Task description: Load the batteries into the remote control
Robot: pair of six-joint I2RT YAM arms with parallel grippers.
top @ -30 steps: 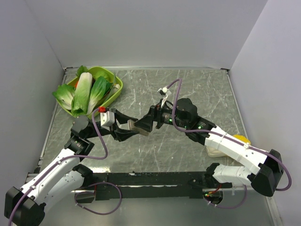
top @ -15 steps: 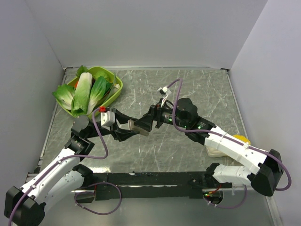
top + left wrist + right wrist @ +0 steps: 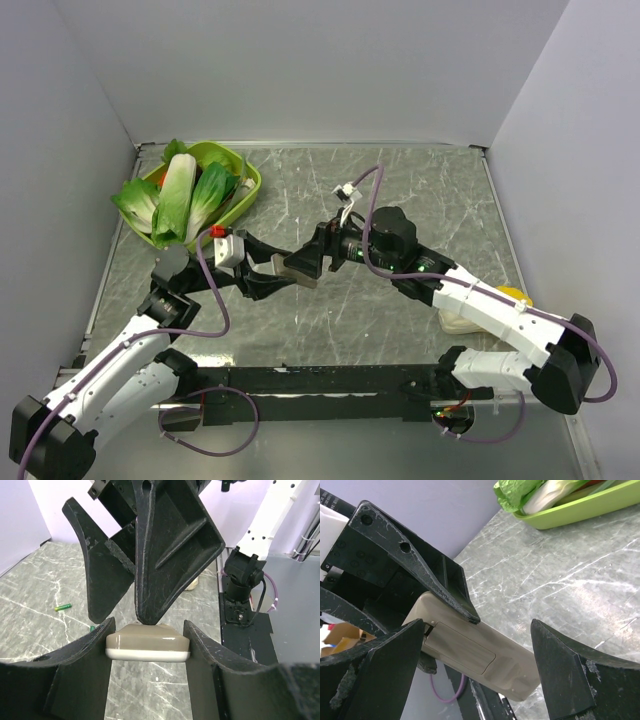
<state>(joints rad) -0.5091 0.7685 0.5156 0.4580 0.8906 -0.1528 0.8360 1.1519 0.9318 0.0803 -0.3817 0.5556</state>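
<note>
My left gripper is shut on the remote control and holds it above the table, grey-brown back up. In the left wrist view the remote's end sits clamped between my fingers. My right gripper is open, and its fingertips hover at the remote's back. The right wrist view shows the remote's back with its battery cover shut, and my left gripper is around it. One green battery lies on the table, and a second peeks out beside my finger.
A green tray of leafy vegetables stands at the back left. A cream-white lump with a yellow piece lies under the right arm. A black bar runs along the near edge.
My right arm has edged slightly left, closer over the remote. The left gripper and the remote have stayed put.
</note>
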